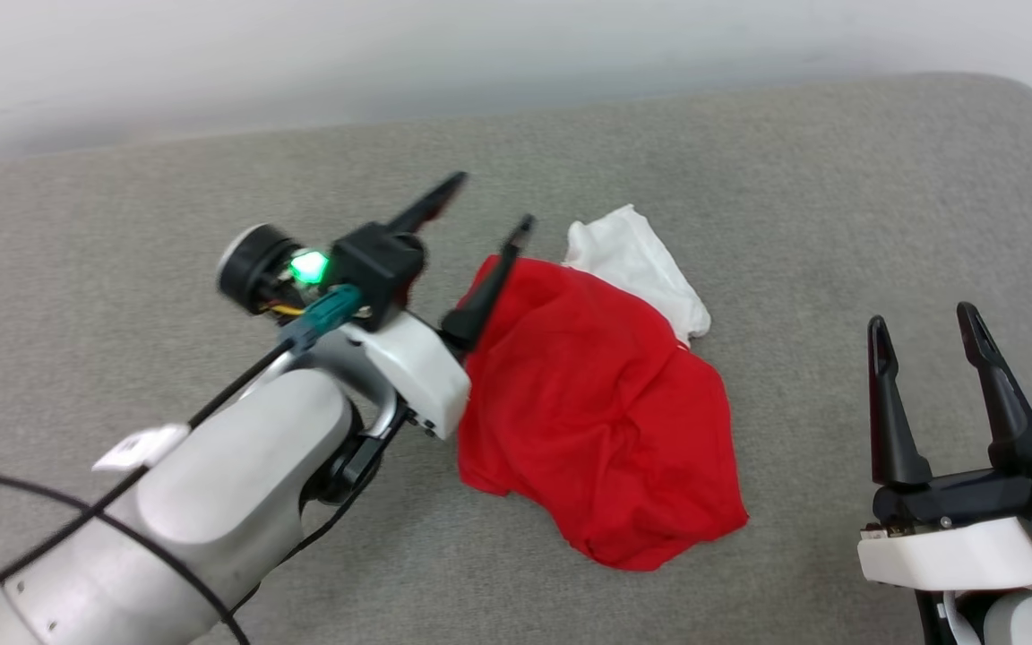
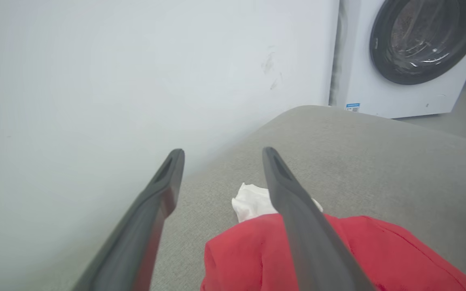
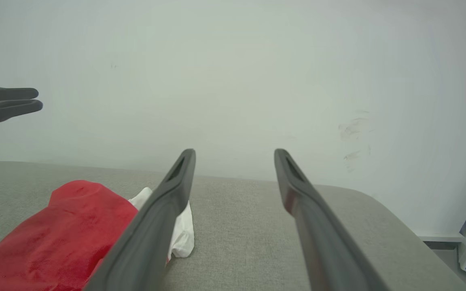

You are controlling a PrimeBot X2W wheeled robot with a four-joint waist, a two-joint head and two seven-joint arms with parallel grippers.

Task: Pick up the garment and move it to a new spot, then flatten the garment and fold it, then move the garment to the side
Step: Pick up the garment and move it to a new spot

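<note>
The garment (image 1: 597, 403), bright red with a white sleeve at its far end, lies crumpled in a heap on the grey padded surface (image 1: 122, 269). In the left wrist view the garment (image 2: 257, 250) lies below the fingers, its white sleeve poking out between them. My left gripper (image 1: 494, 206) hovers over the garment's left edge, open, nothing between its fingers. My right gripper (image 1: 924, 327) stands open and empty to the right of the garment, apart from it. In the right wrist view the garment (image 3: 63, 234) lies at lower left, and my left gripper's fingers (image 3: 10, 103) show at the left edge.
A white wall (image 1: 391, 54) runs behind the surface's far edge. A white washing machine (image 2: 411, 56) with a dark round door stands past the rounded far right corner of the surface. Bare grey surface lies on all sides of the garment.
</note>
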